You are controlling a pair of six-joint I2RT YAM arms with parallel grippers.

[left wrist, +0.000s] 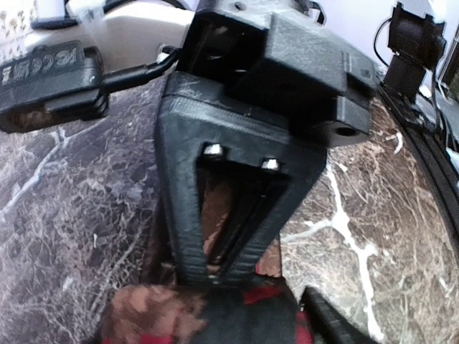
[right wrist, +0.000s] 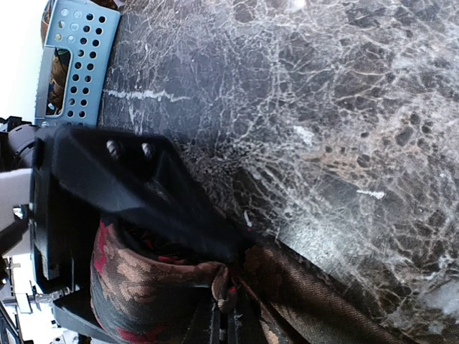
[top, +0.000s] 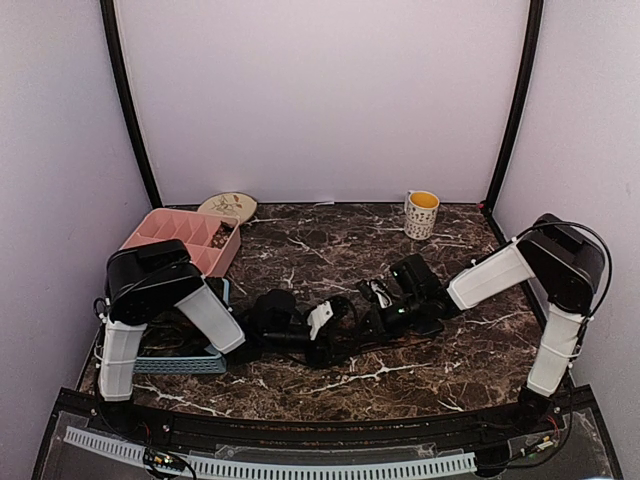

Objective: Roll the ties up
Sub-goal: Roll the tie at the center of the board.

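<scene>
A reddish-brown patterned tie (right wrist: 315, 304) runs as a strip over the marble table, and its end is bunched into a loose coil (right wrist: 143, 287). My right gripper (right wrist: 231, 283) is shut on a fold of that coil. In the left wrist view the same tie (left wrist: 147, 315) shows brown, red and black. My left gripper (left wrist: 262, 287) is closed on it, one finger (left wrist: 179, 215) behind the other. From above, the left gripper (top: 328, 330) and right gripper (top: 362, 318) meet at the table's middle and hide the tie.
A blue perforated basket (top: 180, 363) sits by the left arm and also shows as a basket (right wrist: 80, 61) with brown fabric inside. A pink divided tray (top: 185, 240), a plate (top: 228, 207) and a mug (top: 422, 213) stand at the back. Black cables loop under the grippers.
</scene>
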